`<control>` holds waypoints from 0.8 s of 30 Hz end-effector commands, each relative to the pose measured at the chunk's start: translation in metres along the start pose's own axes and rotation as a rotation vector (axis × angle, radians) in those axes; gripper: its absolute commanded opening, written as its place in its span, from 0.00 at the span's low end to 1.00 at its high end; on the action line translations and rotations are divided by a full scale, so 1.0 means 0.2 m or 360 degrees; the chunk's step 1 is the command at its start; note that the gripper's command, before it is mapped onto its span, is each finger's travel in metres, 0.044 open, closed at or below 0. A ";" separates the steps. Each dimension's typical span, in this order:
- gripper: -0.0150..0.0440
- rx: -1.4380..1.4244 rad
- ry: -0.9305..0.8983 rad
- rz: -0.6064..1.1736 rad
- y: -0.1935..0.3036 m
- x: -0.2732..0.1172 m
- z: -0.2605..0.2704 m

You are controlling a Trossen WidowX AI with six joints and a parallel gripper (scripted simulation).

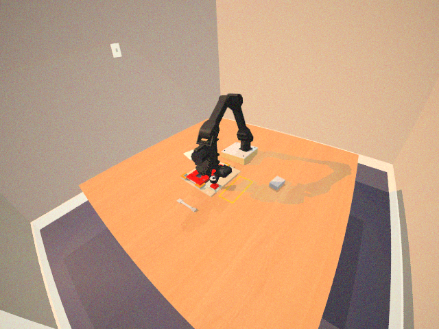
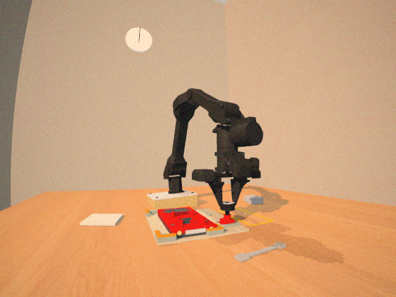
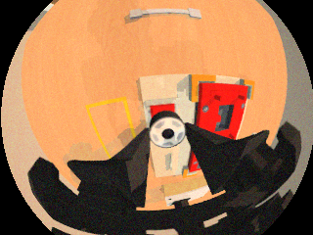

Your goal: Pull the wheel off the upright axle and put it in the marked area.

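Note:
The wheel, black with a pale spoked face, sits face up on the upright axle. The dark axle stem shows below it, rising from a red foot on the beige board. My gripper points down and is shut on the wheel, one fingertip at each side of its rim. In the top view the fingertips are hard to make out. The marked area, a yellow outline, lies on the table beside the board.
A red housing with orange corner pieces shares the beige board. A grey bar, a blue-grey block and a white slab lie around it.

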State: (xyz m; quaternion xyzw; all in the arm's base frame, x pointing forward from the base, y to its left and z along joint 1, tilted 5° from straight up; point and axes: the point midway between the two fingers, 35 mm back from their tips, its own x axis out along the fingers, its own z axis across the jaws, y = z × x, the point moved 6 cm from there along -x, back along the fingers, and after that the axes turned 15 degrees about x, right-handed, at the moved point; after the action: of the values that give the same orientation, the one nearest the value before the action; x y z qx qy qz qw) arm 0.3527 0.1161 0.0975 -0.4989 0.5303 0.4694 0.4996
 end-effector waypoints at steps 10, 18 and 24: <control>0.25 -0.0001 -0.0002 -0.0003 0.00 -0.03 0.00; 0.25 -0.0001 -0.0002 -0.0002 0.00 -0.04 0.00; 0.25 -0.0001 -0.0002 -0.0002 0.00 -0.05 0.00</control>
State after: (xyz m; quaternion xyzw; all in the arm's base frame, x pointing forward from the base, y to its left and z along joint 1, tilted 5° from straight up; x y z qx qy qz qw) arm 0.3530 0.1165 0.1038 -0.4986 0.5312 0.4701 0.4982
